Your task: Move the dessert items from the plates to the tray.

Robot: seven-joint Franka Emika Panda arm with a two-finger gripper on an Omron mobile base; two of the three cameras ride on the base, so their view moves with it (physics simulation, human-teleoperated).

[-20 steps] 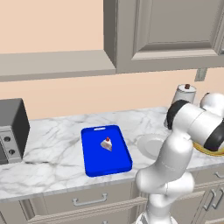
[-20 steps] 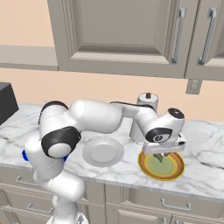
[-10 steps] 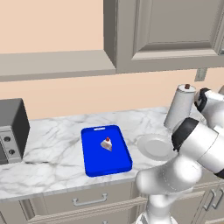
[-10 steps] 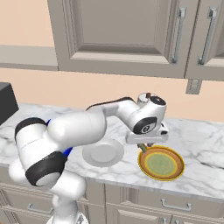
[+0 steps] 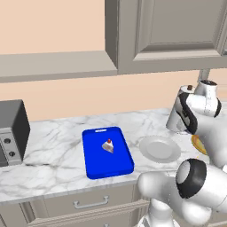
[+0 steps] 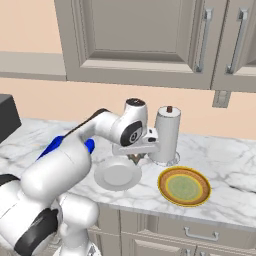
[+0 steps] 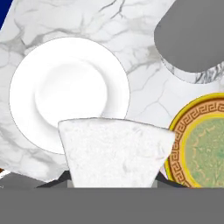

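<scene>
The layered cake wedge [image 7: 116, 151] is seen from its white top face in the hand view, filling the lower middle of that picture, and it is clamped between the jaws of the gripper [image 6: 136, 158], which is held above the counter [image 6: 235, 172] between the two plates. In the right base view only a small dark bit of the wedge can be made out under the hand. The pale plate [image 7: 52, 74] is found at 10 o'clock from the held wedge in the hand view, bare, and the yellow-orange plate [image 7: 199, 146] with its greenish centre at 3 o'clock, also bare. A grey-topped canister [image 6: 166, 134] is set upright on the marble just behind the gripper, at 1 o'clock in the hand view. In the left base view the blue tray [image 5: 95, 159] is laid on the counter at 9 o'clock from the pale plate, near but apart from it, its handle slot at the far end. The cherry-topped wedge [image 5: 107, 146] is placed on the tray near its middle. A dark appliance [image 5: 11, 131] is seen at the counter's far left.
</scene>
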